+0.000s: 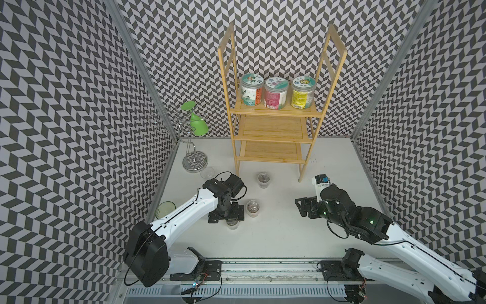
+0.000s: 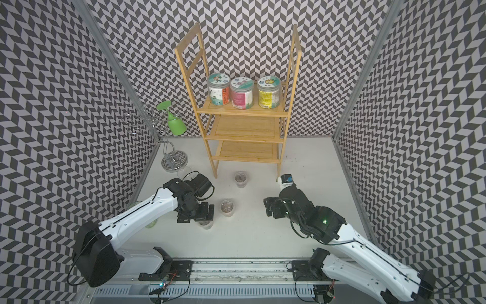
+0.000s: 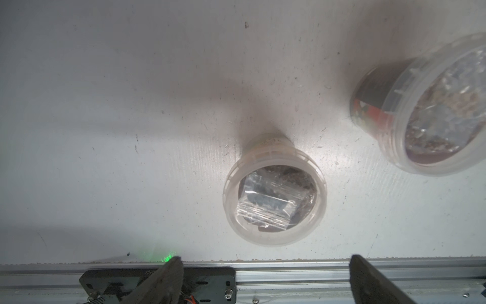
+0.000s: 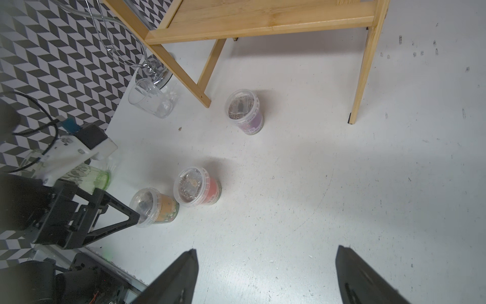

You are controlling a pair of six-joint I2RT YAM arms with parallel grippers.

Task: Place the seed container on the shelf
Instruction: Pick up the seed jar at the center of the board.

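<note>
Three small clear-lidded seed containers stand on the white table. The tan-labelled one (image 3: 274, 202) sits directly under my left gripper (image 3: 263, 263), which points down and is open, its fingers apart from the tub; in a top view this tub (image 1: 232, 224) peeks out below the gripper (image 1: 226, 214). The red-labelled one (image 1: 252, 208) stands just to its right. The purple-labelled one (image 1: 263, 179) stands near the shelf's front leg. The bamboo shelf (image 1: 273, 110) stands at the back. My right gripper (image 4: 265, 252) hovers open and empty over bare table (image 1: 302, 208).
Three large labelled jars (image 1: 274, 93) fill the shelf's upper tier; the two lower tiers are bare. A chrome wire stand (image 1: 193, 160) with a hanging green glass (image 1: 198, 126) is back left. A clear glass (image 1: 207, 172) and a green-tinted glass (image 1: 165, 209) stand by the left wall.
</note>
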